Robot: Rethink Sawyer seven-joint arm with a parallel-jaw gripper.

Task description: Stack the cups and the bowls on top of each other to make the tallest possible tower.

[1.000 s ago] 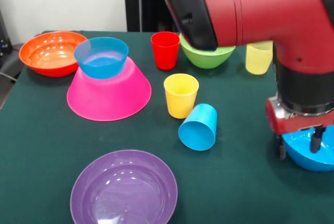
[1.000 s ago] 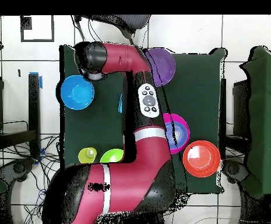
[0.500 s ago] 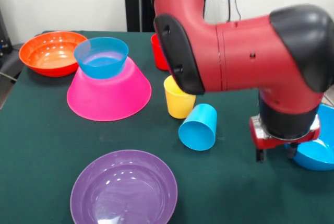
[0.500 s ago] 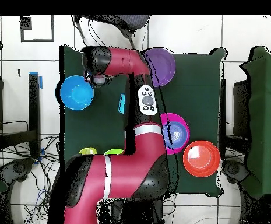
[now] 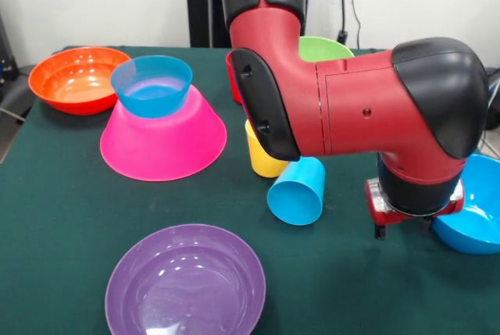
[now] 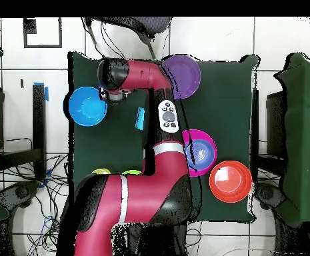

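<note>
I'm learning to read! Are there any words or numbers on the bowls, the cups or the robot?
No words or numbers can be read here.
The pink bowl, purple bowl and blue cup are plain.
The grey panel on the robot's arm has round buttons, but any marks on them are too small to read.

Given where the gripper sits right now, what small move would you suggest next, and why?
Probably shift the gripper sideways over the medium blue bowl and lower onto its rim. It hangs low over the cloth just beside that bowl, which stands upright and unstacked, while the tower so far is only a small blue bowl on the inverted pink bowl.
</note>
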